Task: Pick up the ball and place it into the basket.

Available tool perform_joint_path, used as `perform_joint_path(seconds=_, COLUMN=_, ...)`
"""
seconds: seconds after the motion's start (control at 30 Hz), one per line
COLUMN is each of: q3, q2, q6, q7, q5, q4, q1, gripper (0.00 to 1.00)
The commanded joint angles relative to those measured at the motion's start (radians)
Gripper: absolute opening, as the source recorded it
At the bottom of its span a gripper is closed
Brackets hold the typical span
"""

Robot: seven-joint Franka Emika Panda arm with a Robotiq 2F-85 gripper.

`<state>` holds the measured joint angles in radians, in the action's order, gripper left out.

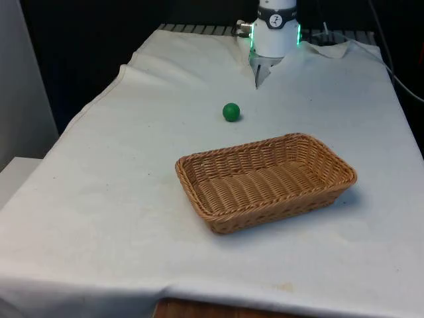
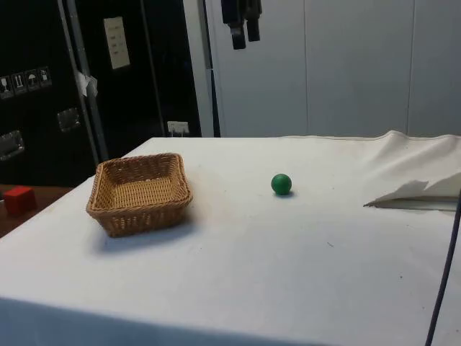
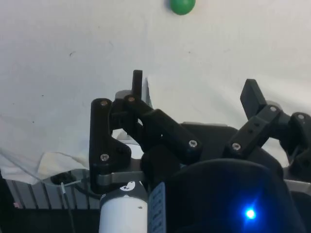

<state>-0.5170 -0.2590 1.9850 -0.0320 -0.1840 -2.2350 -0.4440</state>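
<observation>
My claw [image 2: 243, 32] hangs high over the surface [image 2: 302, 245] with its fingers spread apart, and the air beneath it is clear all the way down to the cloth. Below and ahead of my claw sits the green ball [image 1: 230, 112], alone on bare cloth with open room on every side. Farther out from my claw, well apart from the ball, stands the wicker basket [image 1: 334, 192]; its raised rim is the one wall in my way, and its top is open. Off to one side, a fold of cloth [image 2: 418, 193] lifts slightly.
</observation>
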Motion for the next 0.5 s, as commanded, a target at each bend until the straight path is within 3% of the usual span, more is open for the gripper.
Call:
perform_joint_path(seconds=0.0, q3=-0.004, q2=-0.004, q6=0.002, q7=0.002, q5=-0.001, q4=-0.006, q1=0.000, gripper=1.00)
perform_joint_path(seconds=0.13, q3=-0.024, q2=-0.023, q6=0.033, q7=0.023, q5=-0.008, q4=-0.041, q1=0.006, gripper=1.00)
perform_joint_path(seconds=0.27, q3=-0.047, q2=-0.027, q6=0.067, q7=0.047, q5=-0.003, q4=-0.069, q1=0.005, gripper=1.00)
perform_joint_path(seconds=0.3, q3=-0.044, q2=-0.019, q6=0.049, q7=0.041, q5=-0.002, q4=-0.056, q1=0.002, gripper=1.00)
perform_joint_path(seconds=0.47, q3=-0.068, q2=-0.028, q6=0.106, q7=0.071, q5=0.000, q4=-0.099, q1=0.004, gripper=1.00)
